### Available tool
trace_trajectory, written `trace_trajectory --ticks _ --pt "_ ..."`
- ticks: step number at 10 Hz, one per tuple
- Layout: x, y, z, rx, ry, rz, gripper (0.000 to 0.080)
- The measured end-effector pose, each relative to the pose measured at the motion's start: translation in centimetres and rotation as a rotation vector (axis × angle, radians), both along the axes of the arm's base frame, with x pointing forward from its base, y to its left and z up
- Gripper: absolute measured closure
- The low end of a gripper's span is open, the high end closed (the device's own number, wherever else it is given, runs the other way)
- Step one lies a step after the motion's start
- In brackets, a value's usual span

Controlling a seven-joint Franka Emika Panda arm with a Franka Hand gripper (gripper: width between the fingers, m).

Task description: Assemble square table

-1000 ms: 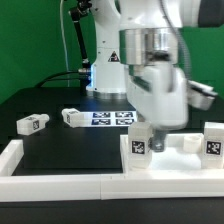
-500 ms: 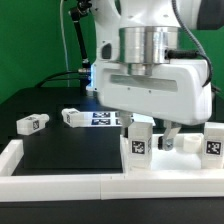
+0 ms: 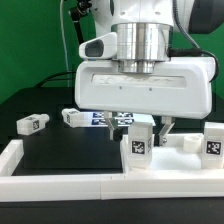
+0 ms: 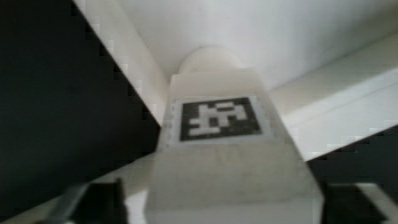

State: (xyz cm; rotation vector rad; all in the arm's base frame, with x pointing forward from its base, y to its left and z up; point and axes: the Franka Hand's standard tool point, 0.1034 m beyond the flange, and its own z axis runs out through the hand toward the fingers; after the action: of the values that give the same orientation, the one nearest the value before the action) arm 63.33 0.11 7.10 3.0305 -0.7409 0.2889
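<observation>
Hovering with gripper (image 3: 137, 129) wide open, jaws straddling an upright leg (image 3: 138, 147) on the tabletop (image 3: 182, 162). Lying apart on the dark worktop (image 3: 70, 150): a second leg (image 3: 32, 123) and a third leg (image 3: 72, 117).

Robotics lab, black counter (image 3: 60, 150), white border strips (image 3: 60, 184) along counter edge, marker board (image 3: 98, 117) on counter, green backdrop (image 3: 30, 40) behind counter

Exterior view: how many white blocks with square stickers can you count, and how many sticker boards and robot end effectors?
White tagged blocks: 4
Marker board: 1
End effector: 1
Total: 6
</observation>
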Motion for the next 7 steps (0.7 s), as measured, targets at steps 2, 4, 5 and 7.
trace_trajectory --ticks 2,4,5,7 --pt "-0.01 0.01 -0.02 0.011 -0.003 -0.054 0.0409" --pt "-0.11 -0.24 -0.08 0.040 -0.009 -0.223 0.0511" --pt "-0.17 -0.37 -0.10 0.052 -0.011 -0.300 0.0511" --pt "-0.29 -0.70 -0.14 0.086 0.009 -0.509 0.0511"
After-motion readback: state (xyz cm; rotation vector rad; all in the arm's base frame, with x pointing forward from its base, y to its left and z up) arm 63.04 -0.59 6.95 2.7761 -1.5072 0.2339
